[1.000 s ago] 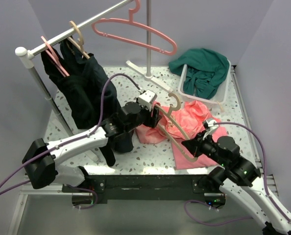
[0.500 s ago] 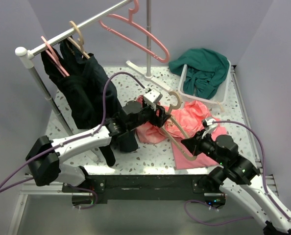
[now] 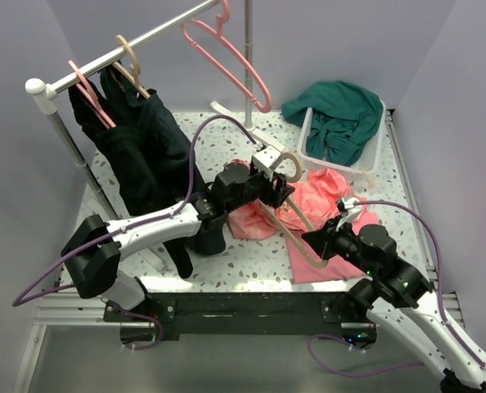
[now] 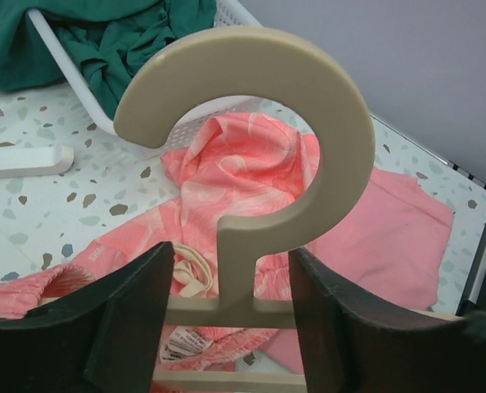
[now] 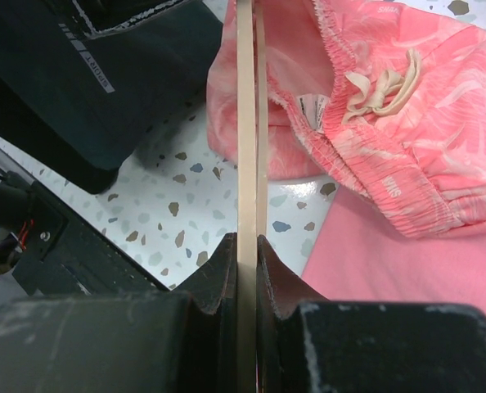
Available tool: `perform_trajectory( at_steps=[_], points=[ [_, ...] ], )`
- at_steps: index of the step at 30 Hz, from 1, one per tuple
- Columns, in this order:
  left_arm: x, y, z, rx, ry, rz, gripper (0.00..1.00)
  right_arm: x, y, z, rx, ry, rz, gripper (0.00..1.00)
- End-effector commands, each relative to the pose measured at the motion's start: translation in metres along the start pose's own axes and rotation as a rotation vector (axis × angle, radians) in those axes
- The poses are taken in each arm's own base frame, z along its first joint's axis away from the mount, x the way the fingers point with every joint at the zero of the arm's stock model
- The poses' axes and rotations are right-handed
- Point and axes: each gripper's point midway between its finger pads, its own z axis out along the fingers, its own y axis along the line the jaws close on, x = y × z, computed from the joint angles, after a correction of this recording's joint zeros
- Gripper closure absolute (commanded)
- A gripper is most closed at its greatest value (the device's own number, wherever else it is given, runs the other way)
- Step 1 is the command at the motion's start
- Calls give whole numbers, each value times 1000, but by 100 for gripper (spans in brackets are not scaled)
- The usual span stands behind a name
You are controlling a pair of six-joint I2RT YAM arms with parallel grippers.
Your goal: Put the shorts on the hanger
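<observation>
The beige hanger is held tilted in the air above the salmon shorts in the middle of the table. My left gripper is open, and its jaws straddle the hanger's neck just below the hook without closing on it. My right gripper is shut on the hanger's lower end, seen edge-on between its fingers. The shorts are crumpled, with drawstring and label showing, partly under the hanger.
A plain pink cloth lies under the shorts at the front right. A white basket holds a teal garment at the back right. The clothes rack carries dark garments and a swinging pink hanger; its post stands behind.
My left gripper has moved right and forward, up to the hanger's neck below the hook. The pink hanger on the rack has swung. The right gripper keeps its hold.
</observation>
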Motion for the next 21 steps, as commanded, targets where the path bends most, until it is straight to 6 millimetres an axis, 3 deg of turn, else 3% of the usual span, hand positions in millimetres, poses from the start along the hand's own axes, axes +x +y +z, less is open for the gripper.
perform_trajectory(
  at_steps=[1, 5, 8, 9, 10, 11, 12, 13, 16, 21],
  points=[
    [-29, -12, 10, 54, -91, 13, 42, -28, 9, 0, -27, -100, 0, 100],
    [-17, -10, 12, 53, -78, 18, 58, -28, 10, -2, -28, -105, 3, 100],
    [-20, -7, 11, 36, -92, 28, 79, -28, 9, -2, -25, -102, 5, 100],
    [-21, -6, 11, 29, -95, 34, 94, -29, 8, -2, -19, -104, 8, 100],
    [-22, -6, 10, 28, -98, 35, 100, -29, 7, -2, -8, -104, 14, 100],
    [-25, -1, 9, -2, -108, 38, 100, -28, 2, -3, 18, -98, 21, 99],
    [-26, 3, 7, -25, -112, 42, 100, -32, 0, -5, 41, -110, 39, 91],
    [-26, 4, 5, -35, -114, 52, 100, -34, -4, -7, 67, -117, 51, 73],
    [-25, 10, -1, -64, -126, 56, 100, -44, -18, -16, 167, -152, 86, 51],
    [-19, 10, -7, -56, -131, 64, 100, -56, -29, -19, 252, -177, 101, 40]
  ],
)
